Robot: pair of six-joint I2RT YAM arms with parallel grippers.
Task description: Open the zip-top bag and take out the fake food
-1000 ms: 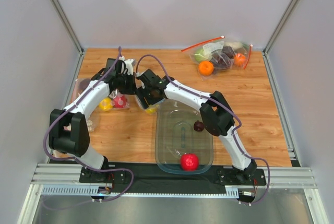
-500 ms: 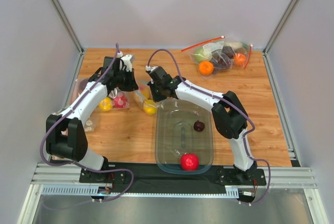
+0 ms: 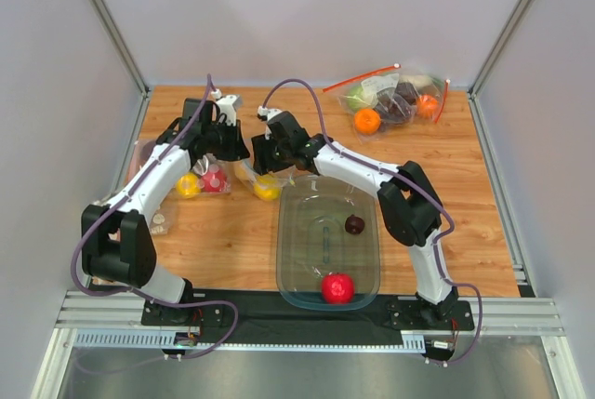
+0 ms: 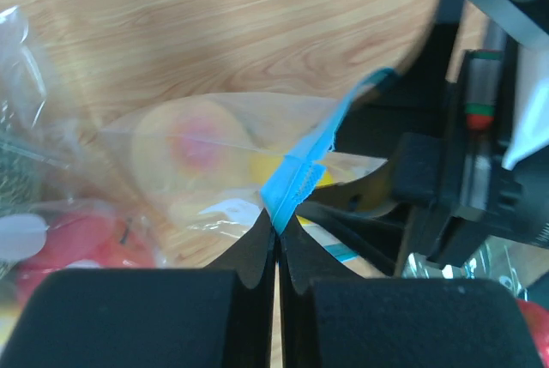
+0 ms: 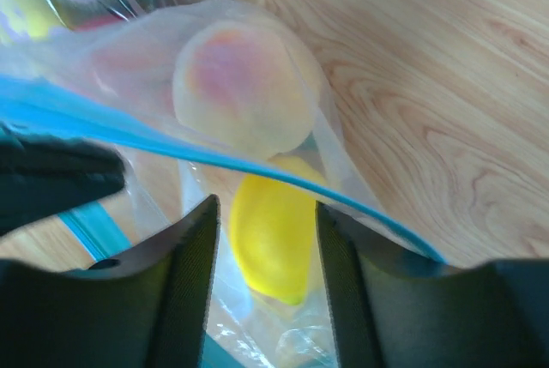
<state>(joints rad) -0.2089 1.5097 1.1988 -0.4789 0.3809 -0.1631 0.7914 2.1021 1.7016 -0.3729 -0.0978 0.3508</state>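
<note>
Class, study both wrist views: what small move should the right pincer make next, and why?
Probably close on the blue strip: the right pincer stands open at it, while the left pincer holds the zip-top bag by its blue strip.

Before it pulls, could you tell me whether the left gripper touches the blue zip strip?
Touching: the left wrist view shows the left gripper shut on the blue zip strip.

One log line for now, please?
left gripper: shut on zip-top bag | right gripper: open above lemon | peach: bagged | apple, plum: in tray
</note>
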